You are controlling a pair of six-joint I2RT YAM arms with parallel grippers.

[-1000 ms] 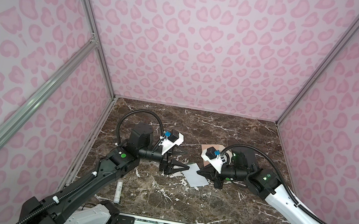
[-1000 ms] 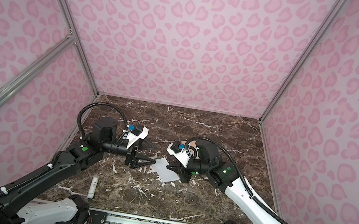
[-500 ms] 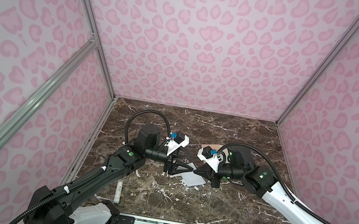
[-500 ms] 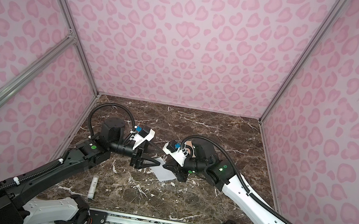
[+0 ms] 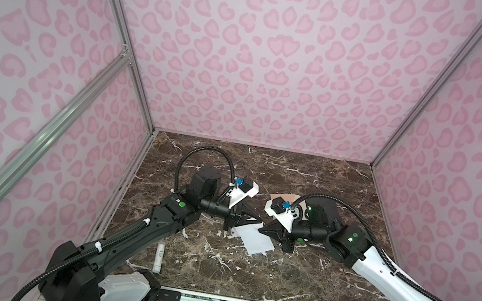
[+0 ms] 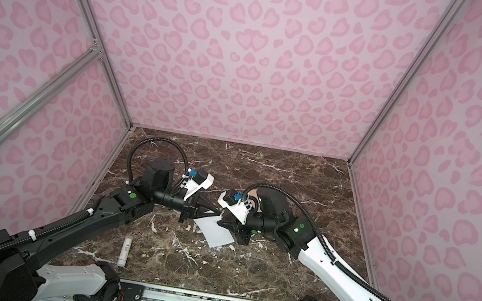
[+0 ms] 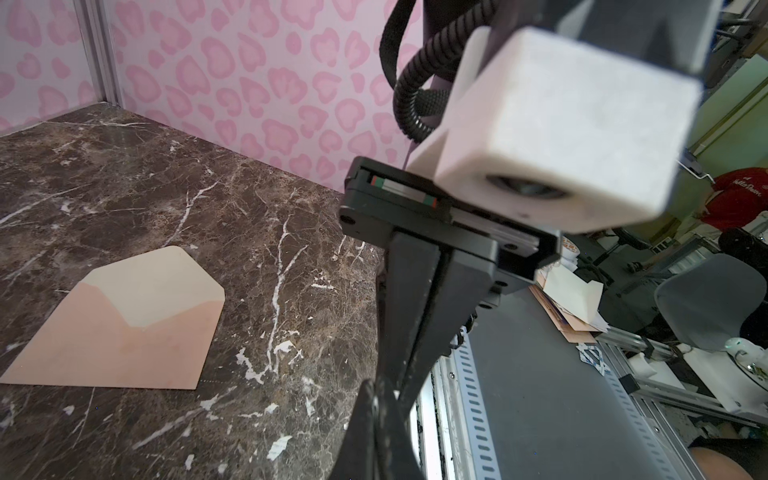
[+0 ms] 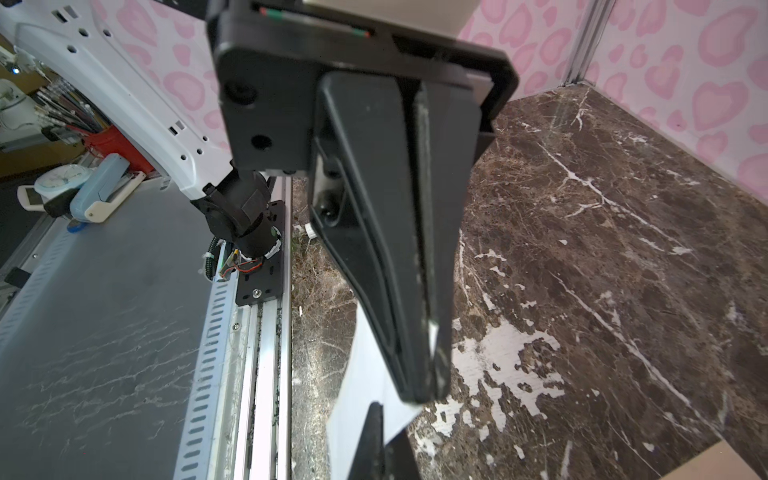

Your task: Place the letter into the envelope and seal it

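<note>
Because both sets of jaws are pressed together on the same sheet, the step in hand reads as a hand-over or re-grip of the letter, and the care belongs at the pinch. The right gripper point(image 8: 424, 390) clamps the letter point(image 5: 253, 242) by one edge, and the white sheet shows past its fingertips in the right wrist view. The left gripper point(image 5: 258, 220) is closed tip to tip at the neighbouring corner and appears to have the paper too, though the contact itself is mostly hidden. The letter sits mid-table point(image 5: 278, 275), its free end sloping down toward the marble; whether it touches I cannot tell. To do this well, I judge that only one gripper should let go, and not before the other's hold is sure, since two grips pulling apart could crease or tear the card. The gripper left holding it should then carry the letter level, leading edge low. The envelope point(image 7: 124, 332) lies flat with its flap open and paler inside up, on the far side of the right wrist in both top views and apart from the letter, so its mouth looks ready. Counted: two grippers, one letter, one envelope, and one glue stick point(image 5: 159, 257) lying near the left arm's base.
</note>
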